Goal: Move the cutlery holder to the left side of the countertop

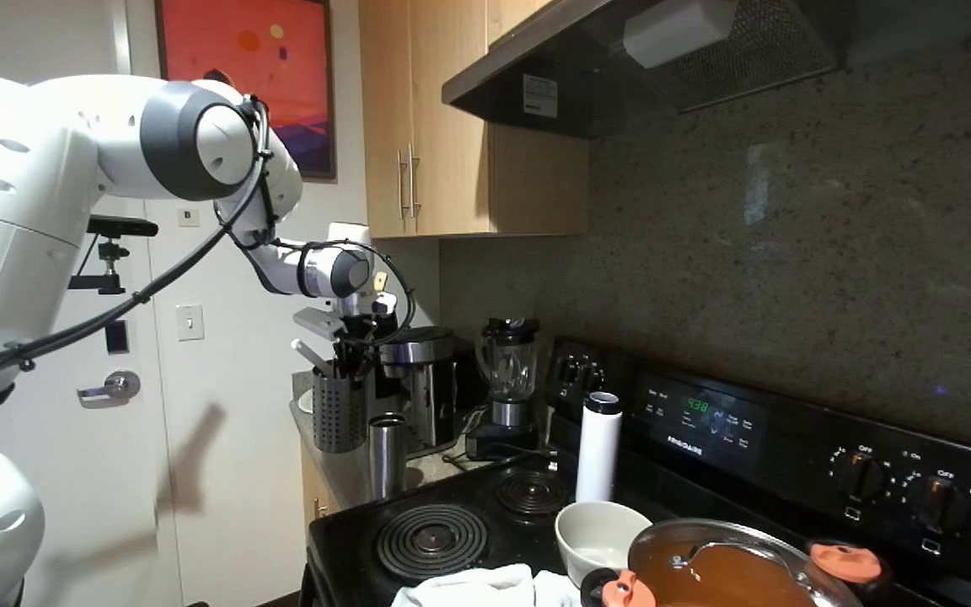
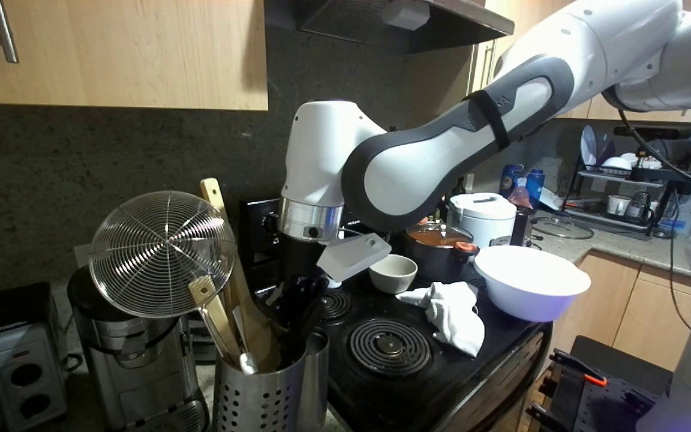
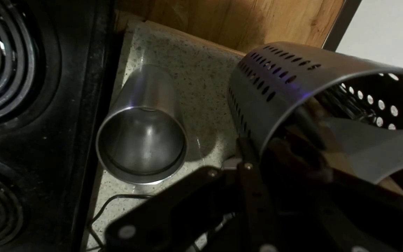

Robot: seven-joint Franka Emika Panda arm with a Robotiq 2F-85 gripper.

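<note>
The cutlery holder, a perforated grey metal cup, shows in both exterior views [image 1: 339,417] [image 2: 258,399] and large in the wrist view [image 3: 278,77]. It stands upright with wooden and metal utensils poking from its top. My gripper shows in both exterior views [image 1: 356,361] [image 2: 294,342] and in the wrist view [image 3: 263,150]. It points down at the holder's rim, one finger outside the wall and one inside, shut on the wall. The inner finger is dark and partly hidden. The speckled countertop [image 3: 205,94] lies beneath. I cannot tell whether the holder's base touches it.
A plain steel cylinder [image 1: 387,459] stands beside the holder, toward the black stove [image 2: 381,396]. A coffee maker [image 2: 135,360] and a blender [image 1: 509,371] stand behind. A wide wire skimmer [image 2: 162,252] sticks up from the holder. The countertop's front edge [image 3: 194,38] is close to the holder.
</note>
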